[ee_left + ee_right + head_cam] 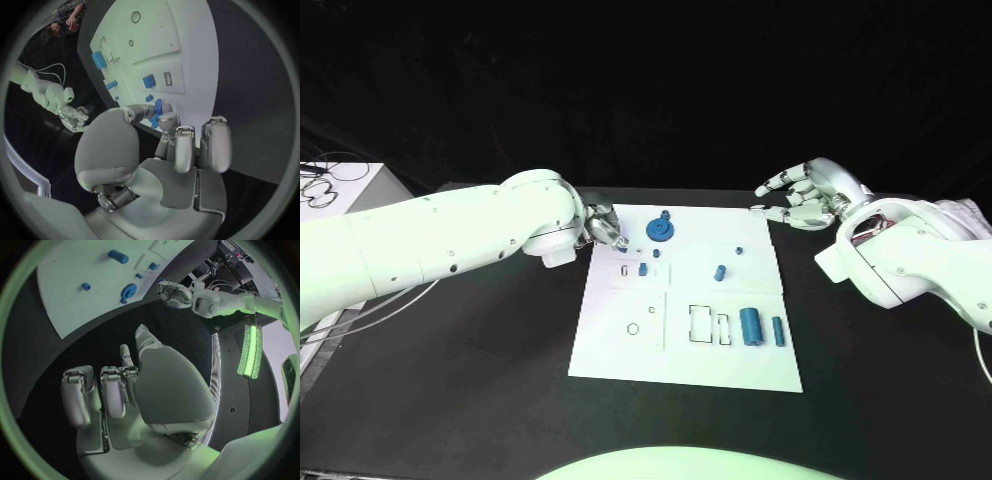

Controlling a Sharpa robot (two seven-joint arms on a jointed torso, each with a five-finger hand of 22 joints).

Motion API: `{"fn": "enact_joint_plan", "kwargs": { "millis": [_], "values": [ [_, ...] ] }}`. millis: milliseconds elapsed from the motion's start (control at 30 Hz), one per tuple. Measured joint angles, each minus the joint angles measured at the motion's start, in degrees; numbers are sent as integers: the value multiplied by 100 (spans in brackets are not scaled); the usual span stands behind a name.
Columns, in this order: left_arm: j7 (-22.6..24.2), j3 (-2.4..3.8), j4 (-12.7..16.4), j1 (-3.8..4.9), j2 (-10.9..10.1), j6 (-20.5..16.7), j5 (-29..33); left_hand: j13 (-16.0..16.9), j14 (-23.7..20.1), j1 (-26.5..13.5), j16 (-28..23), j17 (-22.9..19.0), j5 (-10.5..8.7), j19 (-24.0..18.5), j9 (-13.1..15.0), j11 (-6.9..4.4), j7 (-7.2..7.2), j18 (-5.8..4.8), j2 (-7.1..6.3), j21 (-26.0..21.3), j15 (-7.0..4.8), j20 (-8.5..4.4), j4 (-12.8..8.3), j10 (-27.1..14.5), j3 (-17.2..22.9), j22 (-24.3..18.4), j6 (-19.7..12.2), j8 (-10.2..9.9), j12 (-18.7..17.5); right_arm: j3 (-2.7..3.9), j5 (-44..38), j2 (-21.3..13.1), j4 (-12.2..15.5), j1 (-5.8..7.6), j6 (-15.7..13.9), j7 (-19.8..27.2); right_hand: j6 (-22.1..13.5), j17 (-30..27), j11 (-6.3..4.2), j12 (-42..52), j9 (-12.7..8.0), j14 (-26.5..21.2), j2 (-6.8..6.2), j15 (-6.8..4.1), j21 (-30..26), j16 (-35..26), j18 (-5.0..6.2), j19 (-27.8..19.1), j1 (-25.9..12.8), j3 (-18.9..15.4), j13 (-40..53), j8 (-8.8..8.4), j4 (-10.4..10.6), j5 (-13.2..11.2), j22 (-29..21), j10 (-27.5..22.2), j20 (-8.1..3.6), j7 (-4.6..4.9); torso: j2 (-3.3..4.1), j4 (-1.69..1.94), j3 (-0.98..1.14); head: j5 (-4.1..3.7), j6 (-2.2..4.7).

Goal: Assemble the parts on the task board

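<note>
**Hovering at the board's far corners, the left hand holds a small blue piece, the right nothing**

Reaching in from the side, the left hand (603, 228) sits at the far left corner of the task board (687, 345), its fingers curled loosely downward with gaps between them and a small blue piece in their grasp. In the left wrist view its fingertips (167, 120) hang just over the board's edge, close to the round blue part (661, 231) near the far edge. The right hand (805, 195) is raised beyond the board's far right corner, over the black table (459, 370), palm turned toward the board, fingers spread and bent, holding nothing.

On the board, a small blue peg (720, 271) lies near the middle right, two small blue pieces (643, 268) lie near the left side, and a large blue cylinder (751, 323) with a thinner blue bar (779, 331) beside it lies toward the near right, next to rectangular outlines.

Bare table surrounds the board on the left, right and near sides. A pale box with cables (343, 185) stands at the table's far left, well apart from the board.
</note>
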Motion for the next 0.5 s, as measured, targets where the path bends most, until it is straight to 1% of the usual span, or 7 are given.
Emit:
{"fn": "enact_joint_plan", "kwargs": {
  "millis": [100,300,400,500],
  "values": [
    [-12,-56,98,-57,-14,-109,-185,1,0,-15,0,0,3,0,0,0,5,0,-15,0,0,0,0,1,0,0,6,0,0,-1,0,2,-12,-1,0,4,0,0,0,0,0,0,0,0,0,0,0,0,0,0,0,23,0,0,0,0,0,0,0,0,0,3,-7],
    [-31,-122,235,-196,-23,-264,-462,1,0,-23,0,0,4,0,0,0,4,0,-23,22,0,0,0,1,0,0,6,0,0,-4,0,8,-27,-2,-1,25,0,0,0,-82,0,0,-1,0,0,-58,0,0,-1,0,-1,23,0,0,0,0,0,0,4,-5,2,4,-25],
    [-37,-138,268,-226,-20,-310,-560,1,0,-30,0,0,4,0,0,0,4,0,-30,22,0,0,0,1,0,-1,7,0,0,-4,0,10,-32,-2,-3,41,-22,0,0,-176,0,0,-23,0,-39,-123,0,0,-23,0,-1,23,0,0,-1,0,0,-22,7,-10,1,7,-31],
    [-43,-151,297,-242,-17,-349,-655,1,0,-30,0,0,4,0,0,1,4,0,-30,22,0,0,-1,1,0,-1,7,0,0,-5,2,13,-37,-2,-9,68,-22,0,-17,-395,-7,0,-23,0,-320,-236,0,0,-23,3,-1,58,3,0,-1,-147,0,-21,8,-10,1,9,-43]
  ]
}}
